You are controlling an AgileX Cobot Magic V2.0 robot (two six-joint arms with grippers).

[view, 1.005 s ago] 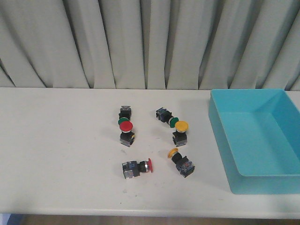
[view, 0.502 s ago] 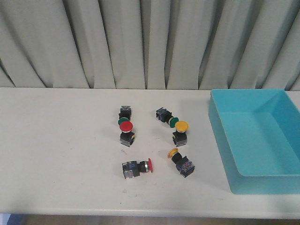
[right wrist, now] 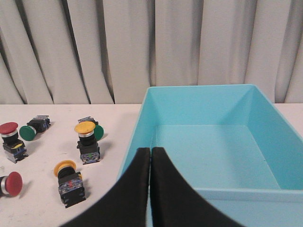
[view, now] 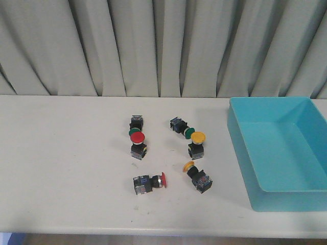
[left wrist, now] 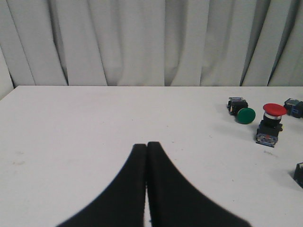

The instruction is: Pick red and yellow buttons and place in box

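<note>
Two red buttons lie mid-table: one upright [view: 137, 137], one on its side [view: 162, 179]. Two yellow buttons sit to their right: one upright [view: 197, 137], one tipped over [view: 189, 166]. The turquoise box [view: 240, 153] stands at the right, with nothing in it. My left gripper [left wrist: 146, 145] is shut and empty, well left of the buttons; the upright red button [left wrist: 274, 109] shows in its view. My right gripper [right wrist: 150, 150] is shut and empty in the air short of the box; the yellow buttons [right wrist: 84, 127] [right wrist: 65, 167] and red ones [right wrist: 8, 128] [right wrist: 13, 183] show there. No gripper shows in the front view.
Two green-capped buttons [view: 134, 131] [view: 188, 133] lie just behind the red and yellow ones, close against them. A grey curtain [view: 153, 46] hangs behind the white table [view: 61, 163]. The table's front edge runs near the bottom of the front view.
</note>
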